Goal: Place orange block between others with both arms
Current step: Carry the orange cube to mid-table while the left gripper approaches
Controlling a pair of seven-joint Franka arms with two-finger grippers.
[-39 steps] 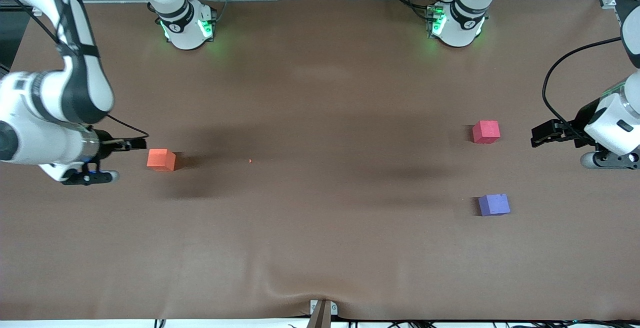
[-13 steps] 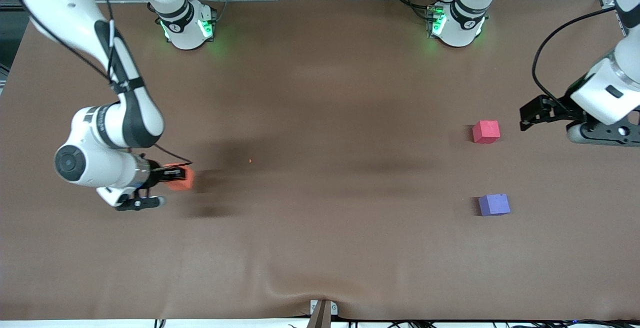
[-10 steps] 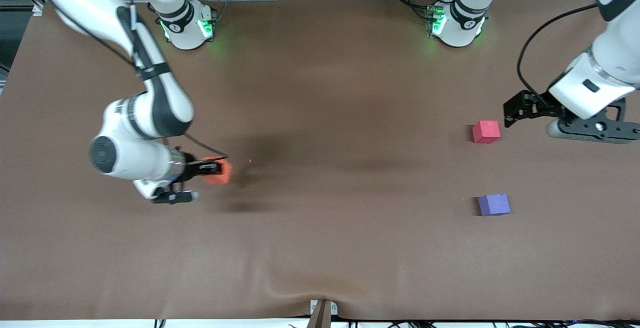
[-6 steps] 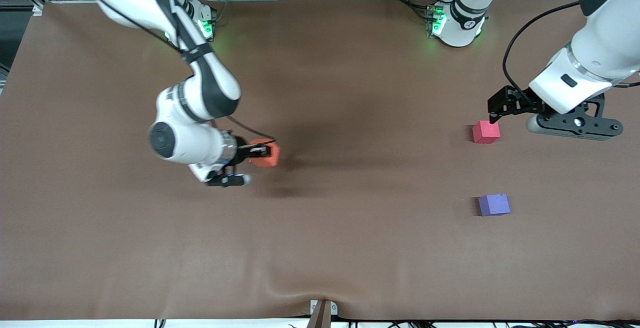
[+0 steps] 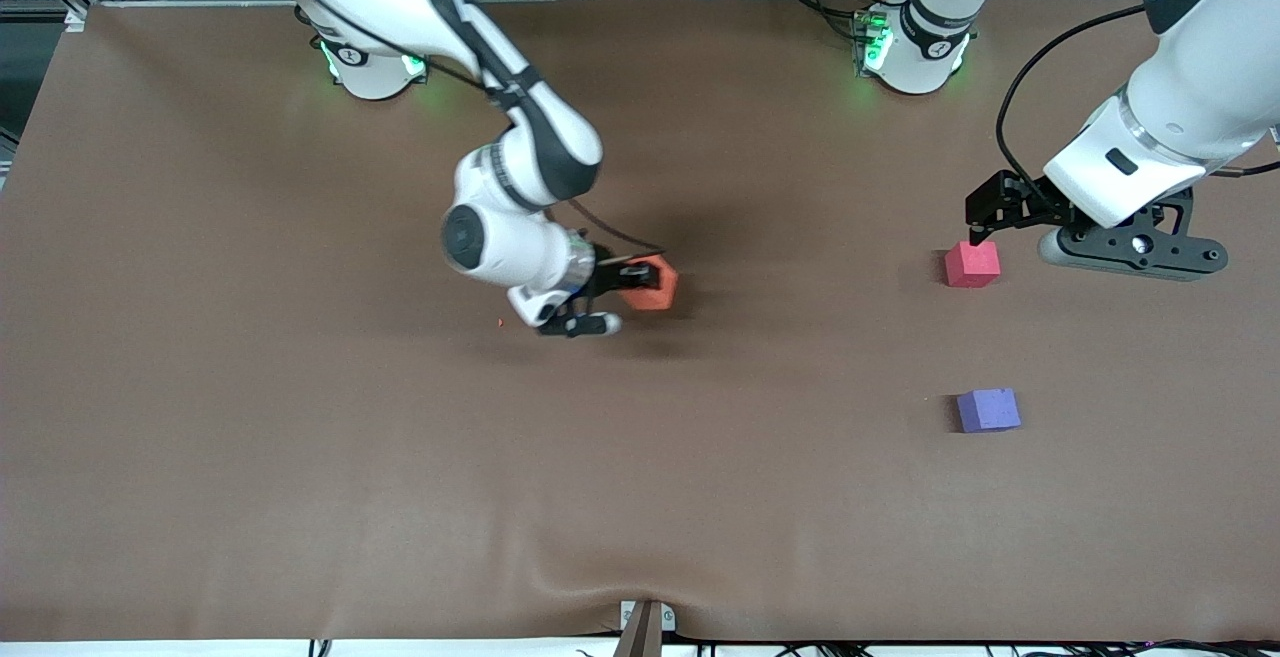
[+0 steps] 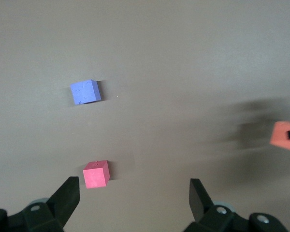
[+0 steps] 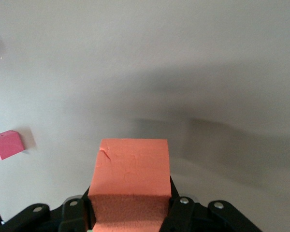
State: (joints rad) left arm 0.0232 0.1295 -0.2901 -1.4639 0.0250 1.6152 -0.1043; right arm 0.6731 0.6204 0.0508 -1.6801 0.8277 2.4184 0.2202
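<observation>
Orange block point(image 5: 655, 289): clenched in right hand point(image 5: 640, 279), aloft over mid-counter point(image 5: 300, 457). Left hand point(image 5: 985, 222): released, empty, over red-pink cube point(image 5: 972, 264). Purple-blue cube point(image 5: 988, 410): nearer the front camera. Risk: a fumbled handover could drop the block or knock the cubes.

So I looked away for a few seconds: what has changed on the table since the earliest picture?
The right claw closed on the orange block, lifted it and carried it to above the table's middle, toward the other blocks. The left claw, open, moved in over the pink block. The pink block and purple block stayed put.
</observation>
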